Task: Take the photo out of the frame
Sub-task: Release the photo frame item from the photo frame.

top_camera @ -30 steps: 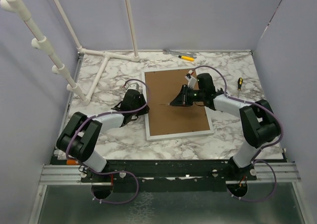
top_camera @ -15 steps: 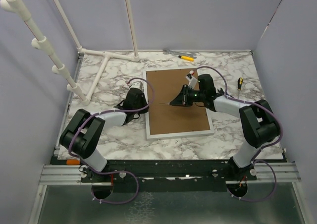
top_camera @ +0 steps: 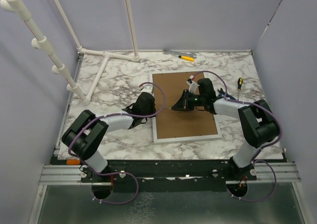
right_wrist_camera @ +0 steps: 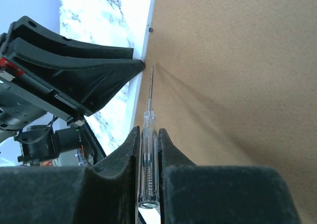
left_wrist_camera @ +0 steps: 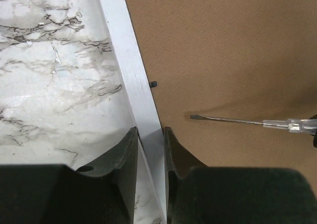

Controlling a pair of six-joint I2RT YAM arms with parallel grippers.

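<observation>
Your left jaws clamped on the frame (left_wrist_camera: 126,60) rim, your right jaws clamped on a screwdriver (right_wrist_camera: 148,154), tip ahead over the backing board (right_wrist_camera: 237,60).

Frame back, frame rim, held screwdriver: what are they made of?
Frame back: matte brown fibreboard by the look, fine speckled grain. Frame rim: smooth white, painted wood or plastic, unclear. Screwdriver: clear plastic handle, thin bare metal shaft, likely steel.

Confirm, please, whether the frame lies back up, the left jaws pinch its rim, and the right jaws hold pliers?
Not pliers: the right wrist view shows the right jaws holding a thin screwdriver. The frame does lie back up, with the left jaws pinching its rim.
</observation>
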